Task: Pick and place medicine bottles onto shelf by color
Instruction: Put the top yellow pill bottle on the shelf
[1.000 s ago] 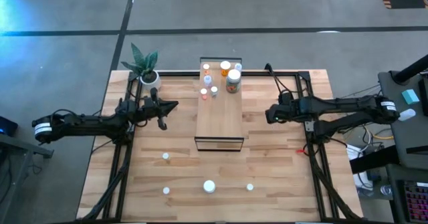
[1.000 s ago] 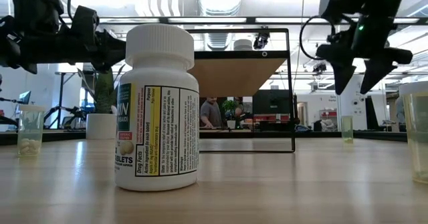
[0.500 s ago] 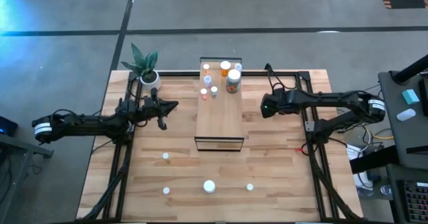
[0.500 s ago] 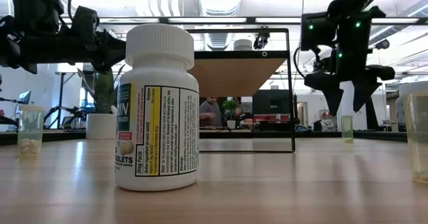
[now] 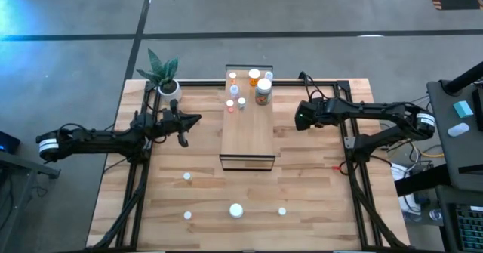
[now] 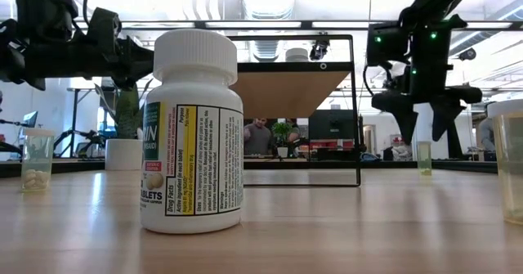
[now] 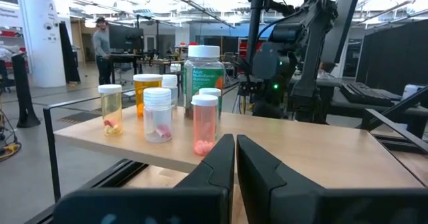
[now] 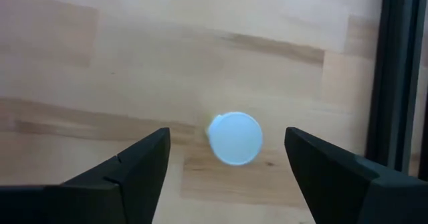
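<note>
Bottle (image 6: 193,135), label reading "Drug Facts", "TABLETS"

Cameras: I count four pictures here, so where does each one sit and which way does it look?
High view: above the table, looking straight down; left pincer and right pincer flank the shelf.
Low view: at tabletop height, looking level across; big bottle up close, right arm behind.
Left wrist view: on the left arm, looking past its shut pincer at bottles on the shelf.
Right wrist view: on the right arm, looking down through its open pincer at a white cap.
Shared: high and left wrist views both show those bottles.
</note>
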